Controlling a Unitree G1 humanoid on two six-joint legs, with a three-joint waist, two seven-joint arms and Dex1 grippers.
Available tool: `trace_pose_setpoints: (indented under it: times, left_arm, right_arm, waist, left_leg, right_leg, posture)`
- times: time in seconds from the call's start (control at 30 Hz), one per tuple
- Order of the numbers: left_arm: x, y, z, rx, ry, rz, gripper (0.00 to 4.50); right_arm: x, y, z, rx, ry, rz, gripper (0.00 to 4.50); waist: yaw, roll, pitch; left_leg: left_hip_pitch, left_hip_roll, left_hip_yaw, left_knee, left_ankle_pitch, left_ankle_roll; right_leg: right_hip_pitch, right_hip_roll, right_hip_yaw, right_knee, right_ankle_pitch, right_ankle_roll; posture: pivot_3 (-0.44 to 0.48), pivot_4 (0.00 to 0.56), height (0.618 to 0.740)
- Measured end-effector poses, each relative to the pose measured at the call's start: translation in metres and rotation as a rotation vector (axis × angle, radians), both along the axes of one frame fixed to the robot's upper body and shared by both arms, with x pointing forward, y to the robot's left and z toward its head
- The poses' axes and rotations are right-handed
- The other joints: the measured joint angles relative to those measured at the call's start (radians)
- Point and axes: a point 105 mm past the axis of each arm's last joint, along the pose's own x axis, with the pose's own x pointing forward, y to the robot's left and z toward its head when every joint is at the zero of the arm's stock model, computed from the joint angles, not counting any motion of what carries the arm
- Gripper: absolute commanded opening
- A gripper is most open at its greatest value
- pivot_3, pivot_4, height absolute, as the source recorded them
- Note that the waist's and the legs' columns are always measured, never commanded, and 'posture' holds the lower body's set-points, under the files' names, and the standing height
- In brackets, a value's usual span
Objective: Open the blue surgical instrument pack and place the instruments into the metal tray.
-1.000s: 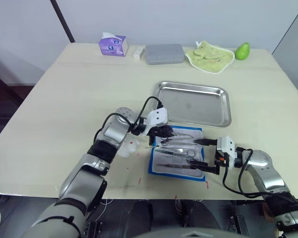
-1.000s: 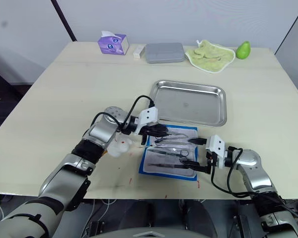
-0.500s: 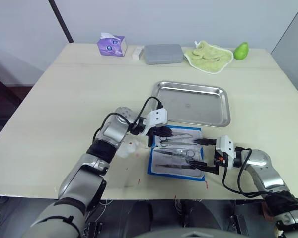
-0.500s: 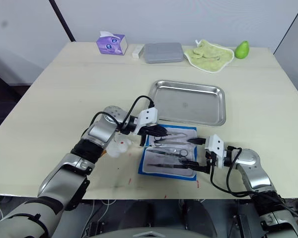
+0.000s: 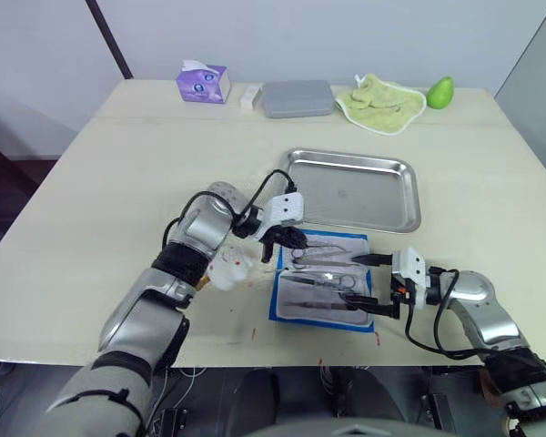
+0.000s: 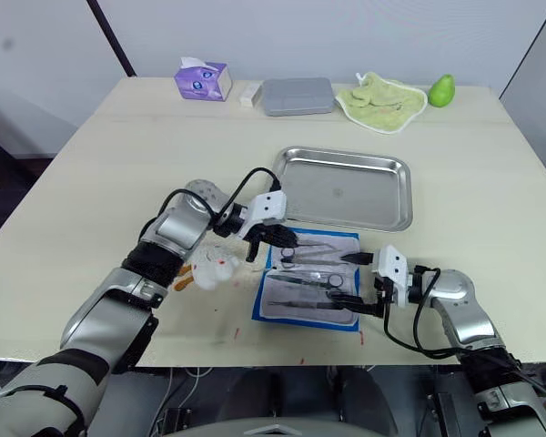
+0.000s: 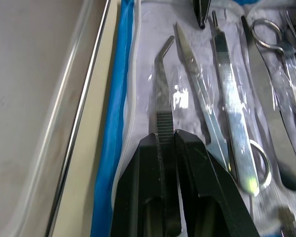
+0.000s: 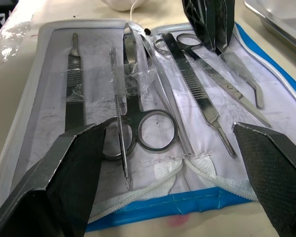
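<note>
Worktop [image 5: 100,173] carries the metal tray [image 5: 355,189]; just nearer, the blue surgical instrument pack [image 6: 309,280] is laid open. In the left wrist view, left tool [image 7: 168,143] is seen clenched on bent forceps [image 7: 163,94]. Right tool [image 8: 167,163] is spread wide over the instruments [image 8: 138,98].

L arm reaches in from near left, elbow bent, wrist turned right; left gripper [image 5: 289,240] fingers pinched together on a thin angled steel tool [image 7: 163,106], tips pointing down-right. R arm comes in from near right, forearm low, wrist aimed left; right gripper [image 5: 371,283] fingers [image 8: 71,170] spread wide apart, nothing between them, w/ cable looped behind wrist
</note>
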Motion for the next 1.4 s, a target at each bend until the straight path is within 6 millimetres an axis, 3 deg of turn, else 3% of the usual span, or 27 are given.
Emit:
trace_pose_setpoints:
  times: [0.43,0.7,0.97,1.17,1.4]
  left_arm:
    - [-0.001,0.0,0.013,0.064,0.039,0.019,0.02]
    - [-0.002,0.011,0.018,0.091,0.034,0.033,0.02]
    - [-0.005,0.04,0.023,0.134,0.022,0.076,0.02]
    - [-0.017,0.08,0.032,0.117,0.015,0.169,0.02]
    - [-0.025,0.075,0.054,-0.03,0.005,0.23,0.02]
  right_arm:
    - [0.001,0.003,0.0,-0.022,0.013,0.01,4.5]
    - [0.002,0.005,0.0,-0.032,0.018,0.02,4.5]
    - [0.002,0.006,0.0,-0.036,0.018,0.027,4.5]
    - [0.002,0.006,0.001,-0.042,0.018,0.031,4.5]
    - [0.002,0.003,0.0,-0.04,0.023,0.024,4.5]
  waist:
    - [-0.001,0.0,0.0]
    - [-0.005,0.0,0.0]
    - [-0.011,0.0,0.0]
    - [-0.012,0.0,0.0]
    - [0.001,0.0,0.0]
  left_leg:
    - [0.0,0.0,0.0,0.0,0.0,0.0]
    - [0.0,0.001,0.0,0.0,0.0,0.0]
    - [0.001,0.001,0.0,-0.001,0.0,0.0]
    - [0.0,0.003,-0.002,-0.001,0.0,0.0]
    - [0.001,0.003,-0.002,-0.001,0.0,0.0]
  right_leg:
    - [0.0,0.0,0.0,0.0,0.0,0.0]
    - [0.0,0.001,0.001,0.0,0.0,0.0]
    - [0.0,0.001,0.0,0.0,-0.001,-0.001]
    - [0.0,0.0,0.0,0.0,-0.001,-0.002]
    - [0.0,0.0,0.0,0.0,-0.001,-0.001]
  posture:
    - [0.0,0.15,0.74]
    - [0.0,0.15,0.74]
    - [0.0,0.15,0.74]
    - [0.0,0.15,0.74]
    - [0.0,0.15,0.74]
